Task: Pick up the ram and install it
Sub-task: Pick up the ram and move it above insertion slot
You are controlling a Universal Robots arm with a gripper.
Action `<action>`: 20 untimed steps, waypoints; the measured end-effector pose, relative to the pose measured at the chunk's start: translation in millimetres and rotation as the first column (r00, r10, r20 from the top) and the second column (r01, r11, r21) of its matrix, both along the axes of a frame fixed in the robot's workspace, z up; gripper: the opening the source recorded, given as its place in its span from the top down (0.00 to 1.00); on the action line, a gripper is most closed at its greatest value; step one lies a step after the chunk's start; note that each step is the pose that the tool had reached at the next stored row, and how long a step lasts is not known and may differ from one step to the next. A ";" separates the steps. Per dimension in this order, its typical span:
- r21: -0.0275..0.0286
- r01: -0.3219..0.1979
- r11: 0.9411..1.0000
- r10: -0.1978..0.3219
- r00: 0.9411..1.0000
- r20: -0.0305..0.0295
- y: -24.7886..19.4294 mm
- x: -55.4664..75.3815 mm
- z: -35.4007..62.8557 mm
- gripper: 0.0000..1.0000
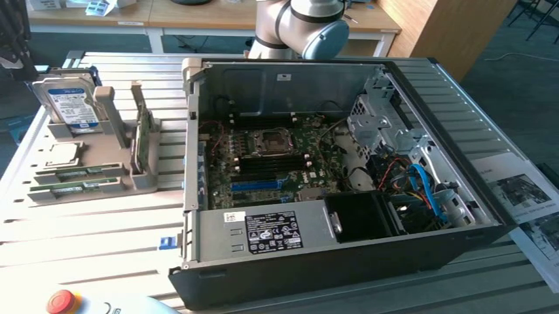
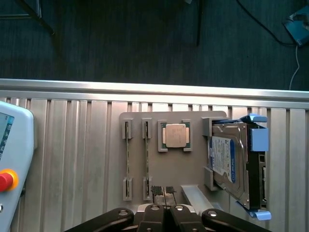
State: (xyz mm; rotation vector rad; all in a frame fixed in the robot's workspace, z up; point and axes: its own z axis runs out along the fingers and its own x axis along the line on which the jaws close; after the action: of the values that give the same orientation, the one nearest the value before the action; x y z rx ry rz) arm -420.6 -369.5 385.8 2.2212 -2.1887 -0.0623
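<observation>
Two ram sticks stand on edge side by side in a grey holder (image 2: 174, 166); one ram stick (image 2: 127, 155) lies next to the other ram stick (image 2: 146, 155). In the exterior view they are thin green boards with pale labels (image 1: 74, 175) (image 1: 70, 190) at the exterior view's left of the open computer case (image 1: 349, 261). My gripper (image 2: 162, 190) hovers above the holder near one end of the sticks, shut, with nothing between its fingertips. The motherboard (image 1: 271, 160) with its dark memory slots (image 1: 260, 169) lies open inside the case.
The holder also carries a square silver processor chip (image 2: 175, 135) and a hard drive (image 2: 231, 164) with a blue-and-white label. A pendant with a red stop button (image 2: 5, 180) lies on the slatted metal table (image 2: 72, 145). Cables and drive cages fill the case's side at the exterior view's right.
</observation>
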 end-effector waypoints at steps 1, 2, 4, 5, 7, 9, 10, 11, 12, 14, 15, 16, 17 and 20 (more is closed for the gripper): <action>0.000 0.000 1.000 0.000 1.000 0.000 -0.8 0.0 0.0 0.90; 0.000 0.000 1.000 0.000 1.000 0.000 -1.5 0.0 0.0 0.90; 0.000 0.000 1.000 0.000 1.000 0.000 -3.0 0.0 0.0 0.90; 0.000 0.000 1.000 0.000 1.000 0.000 -3.8 0.0 0.0 0.90; 0.000 0.000 1.000 0.000 1.000 0.000 -5.4 0.0 0.0 0.90; 0.000 0.000 1.000 0.000 1.000 0.000 -7.0 0.0 0.0 0.90; 0.000 0.000 1.000 0.000 1.000 0.000 -7.9 0.0 -0.1 0.90; 0.000 0.000 1.000 0.000 1.000 0.000 -8.8 0.0 0.0 0.90; 0.000 0.000 1.000 0.000 1.000 0.000 -9.6 0.0 -0.1 0.90; 0.000 0.000 1.000 0.000 1.000 0.000 -10.9 0.0 0.0 0.90; 0.000 0.000 1.000 0.000 1.000 0.000 -11.0 0.0 0.0 0.90; 0.000 0.000 1.000 0.000 1.000 0.000 -11.0 0.0 0.0 0.90; 0.000 0.000 1.000 0.000 1.000 0.000 -11.0 0.0 0.0 0.90; 0.000 0.000 1.000 0.000 1.000 0.000 -11.1 0.0 -0.3 0.90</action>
State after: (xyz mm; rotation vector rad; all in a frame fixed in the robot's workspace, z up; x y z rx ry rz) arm -420.6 -380.6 385.5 2.2212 -2.1888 -0.0622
